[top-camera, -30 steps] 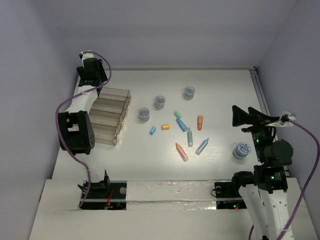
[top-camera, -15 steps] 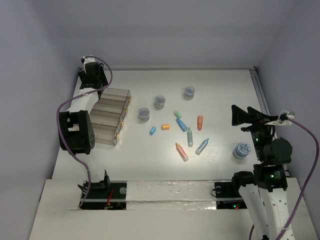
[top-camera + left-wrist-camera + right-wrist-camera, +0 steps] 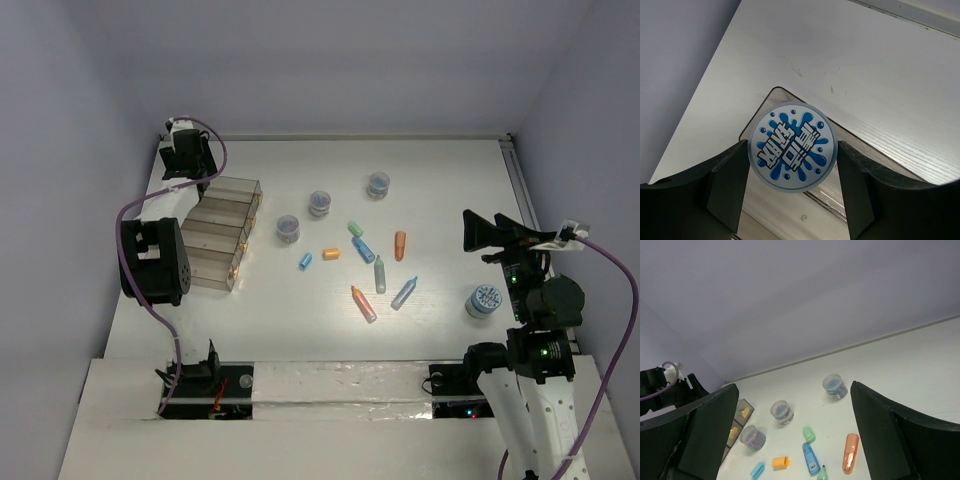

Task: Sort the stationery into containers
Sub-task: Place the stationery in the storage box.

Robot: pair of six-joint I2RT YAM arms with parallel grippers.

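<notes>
Clamping a round jar with a blue splash top, the left hand holds it above a corner of the brown-tinted trays, while the right hand hangs wide apart and empty over the table beside another jar.

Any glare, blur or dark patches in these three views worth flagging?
Top external: a bright hotspot brightens the white table around the pink capped pen. Left wrist: the round jar with the blue splash print is sharp. Right wrist: the fingers are near-black silhouettes.
</notes>
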